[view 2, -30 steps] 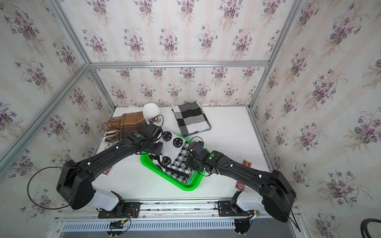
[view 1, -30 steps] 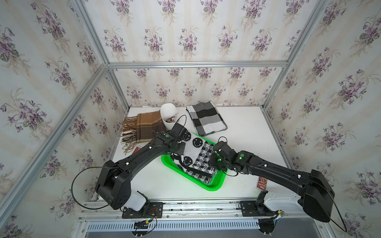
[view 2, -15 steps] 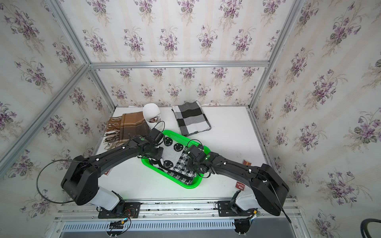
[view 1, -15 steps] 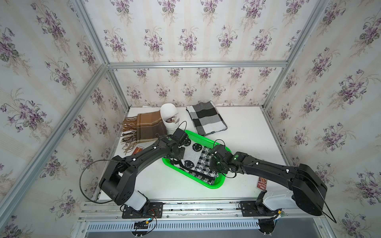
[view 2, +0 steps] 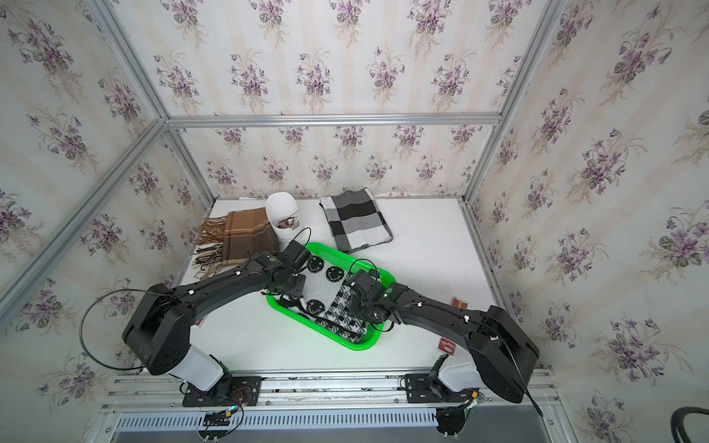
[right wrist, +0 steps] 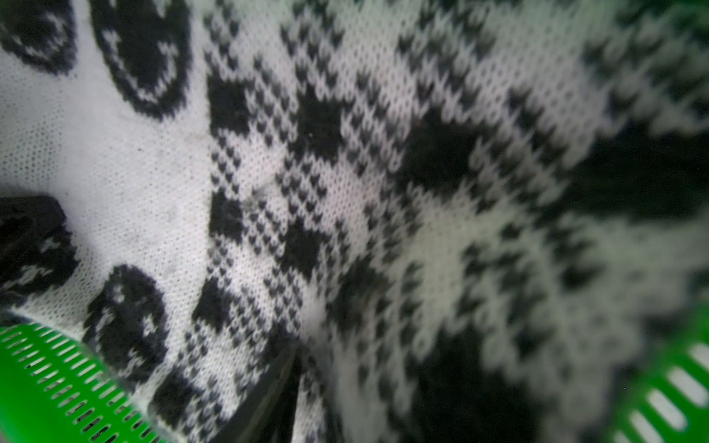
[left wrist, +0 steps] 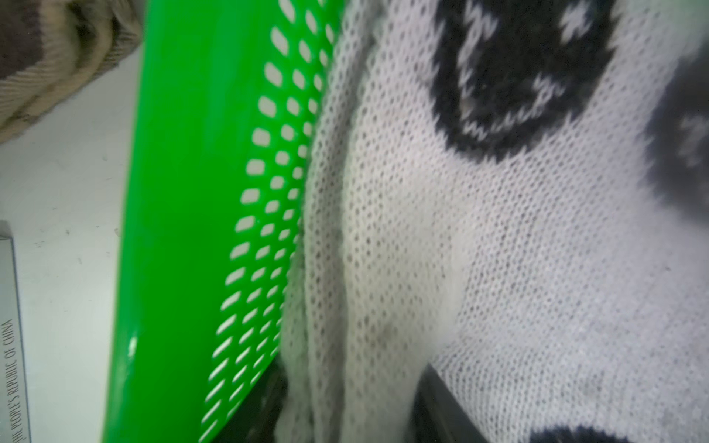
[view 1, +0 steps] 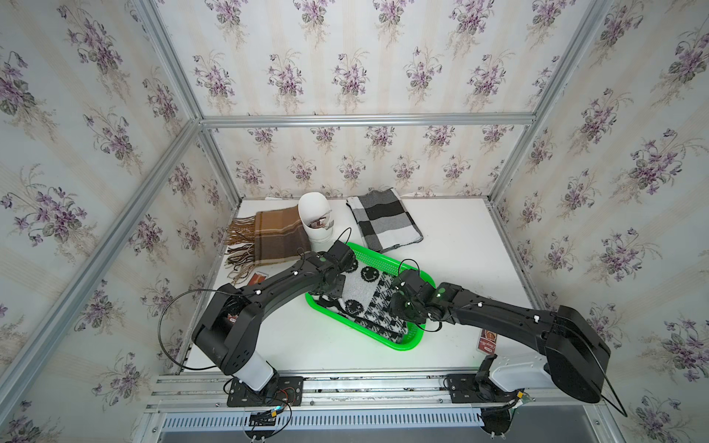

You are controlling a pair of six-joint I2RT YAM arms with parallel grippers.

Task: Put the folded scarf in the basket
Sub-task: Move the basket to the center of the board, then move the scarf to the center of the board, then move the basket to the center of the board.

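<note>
Where the scarf lies: scarf (view 1: 364,297) folded flat inside the green basket (view 1: 408,342).
Left tool (view 1: 334,284): low at the scarf's edge by the basket wall; open or gripping, cannot tell.
Right tool (view 1: 399,307): low over the checked end, grip hidden too; both likely settling the folds.
Bench (view 1: 460,261): white, flowered walls around.

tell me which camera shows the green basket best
A top view: the basket shows almost whole, rim and rounded corners, with the scarf lying in it. The left wrist view shows only one perforated wall up close. The right wrist view shows just two small green bits beside the knit.
</note>
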